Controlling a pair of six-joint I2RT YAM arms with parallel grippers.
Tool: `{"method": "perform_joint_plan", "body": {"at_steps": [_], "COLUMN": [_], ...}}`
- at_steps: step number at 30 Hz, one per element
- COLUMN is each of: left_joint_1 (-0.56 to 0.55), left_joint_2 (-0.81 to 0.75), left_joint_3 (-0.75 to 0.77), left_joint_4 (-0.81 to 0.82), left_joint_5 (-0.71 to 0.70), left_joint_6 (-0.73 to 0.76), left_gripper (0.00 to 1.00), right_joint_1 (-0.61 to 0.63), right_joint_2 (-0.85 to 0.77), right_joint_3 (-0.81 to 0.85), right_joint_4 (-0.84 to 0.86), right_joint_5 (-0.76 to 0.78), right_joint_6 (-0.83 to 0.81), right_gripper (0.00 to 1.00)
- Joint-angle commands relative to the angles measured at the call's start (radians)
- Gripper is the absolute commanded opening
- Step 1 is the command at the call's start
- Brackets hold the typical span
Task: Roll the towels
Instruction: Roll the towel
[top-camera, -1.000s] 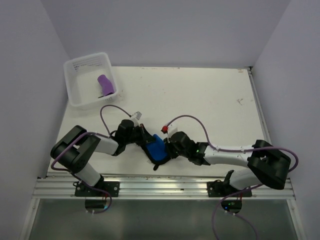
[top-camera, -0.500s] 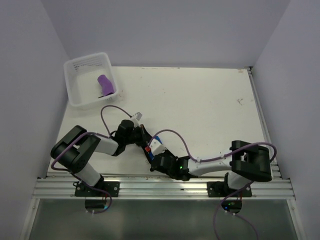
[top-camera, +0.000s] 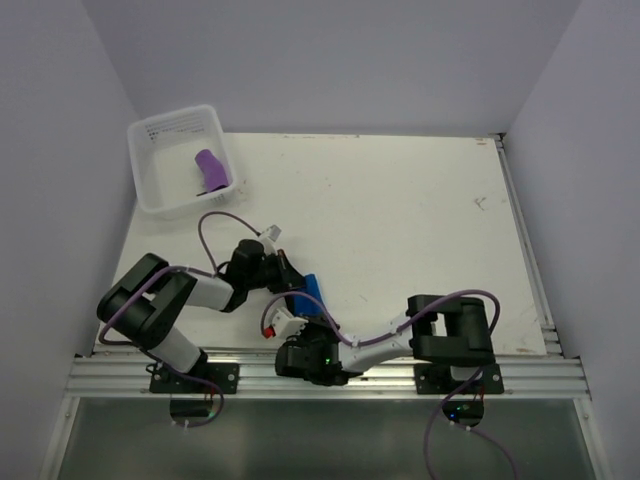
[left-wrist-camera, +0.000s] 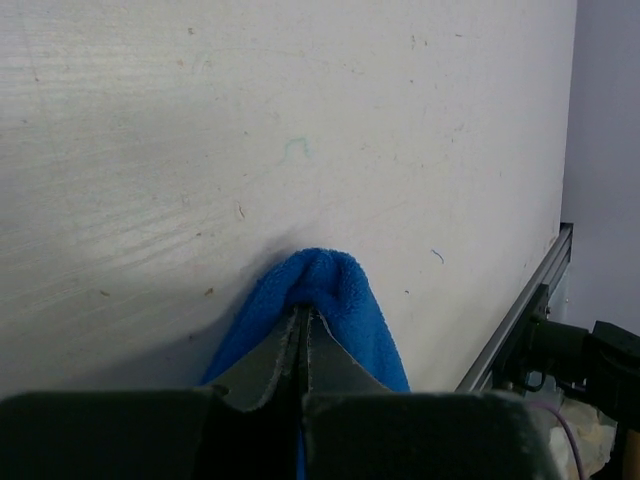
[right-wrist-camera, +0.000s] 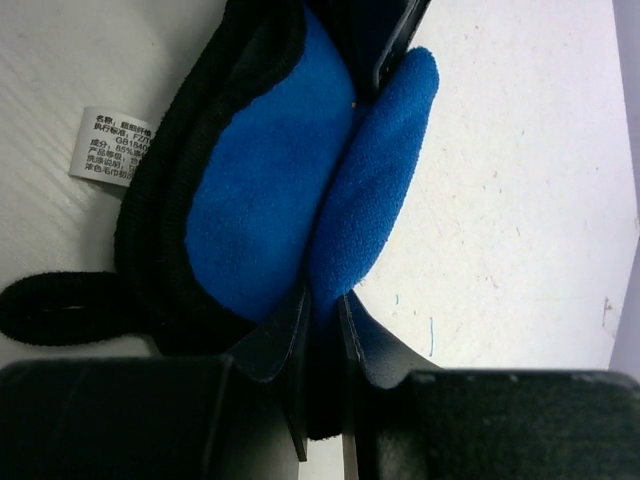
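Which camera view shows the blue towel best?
The right wrist view: the blue towel appears large, its broad face showing, edged by its black trim. The left wrist view shows only a pinched fold; the top view, a small patch, mostly hidden.

A fold of the blue towel (left-wrist-camera: 345, 300) is seen pinched between the two dark fingers of the left gripper (left-wrist-camera: 302, 335), whose jaws are pressed together with almost no gap. The rounded top of the fold is pushed out beyond the fingertips and rests on the white table (left-wrist-camera: 250, 110), which is marked with small specks and one faint teal scribble. At the right, the table's edge is bordered by a metal rail (left-wrist-camera: 515, 320), and black hardware (left-wrist-camera: 585, 355) is visible beside it, below a pale purple wall (left-wrist-camera: 605, 150).
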Motion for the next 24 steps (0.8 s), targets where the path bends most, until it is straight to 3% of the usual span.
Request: {"method": "perform_joint_plan", "body": {"at_steps": [1,3,11,15,24], "left_joint_1": [0.054,0.068,0.125,0.154,0.203], "left_joint_2": [-0.042,-0.063,-0.145,-0.169,-0.254], "left_joint_3": [-0.010,0.000,0.017,0.011,0.057], "left_joint_4": [-0.088,-0.111,-0.203,-0.214,-0.233], "left_joint_5": [-0.133,-0.130,-0.104,-0.070,0.035], "left_joint_6": [0.075,0.103,0.144,0.146,0.157], "left_gripper": [0.00,0.00,0.22,0.23,0.32], "right_joint_1": [0.039,0.039,0.046,0.051,0.091], "right_joint_2": [0.008,0.004,0.031,0.038,0.064], "right_joint_3": [0.020,0.017,0.011,0.000,-0.086], "right_joint_4": [-0.063,-0.064,-0.058,-0.029,0.230], "right_joint_5": [0.005,0.009,0.055,0.103,0.174], "right_joint_6": [-0.002,-0.007,-0.071,-0.111,-0.453], "right_gripper": [0.00,0.00,0.00,0.00,0.00]}}
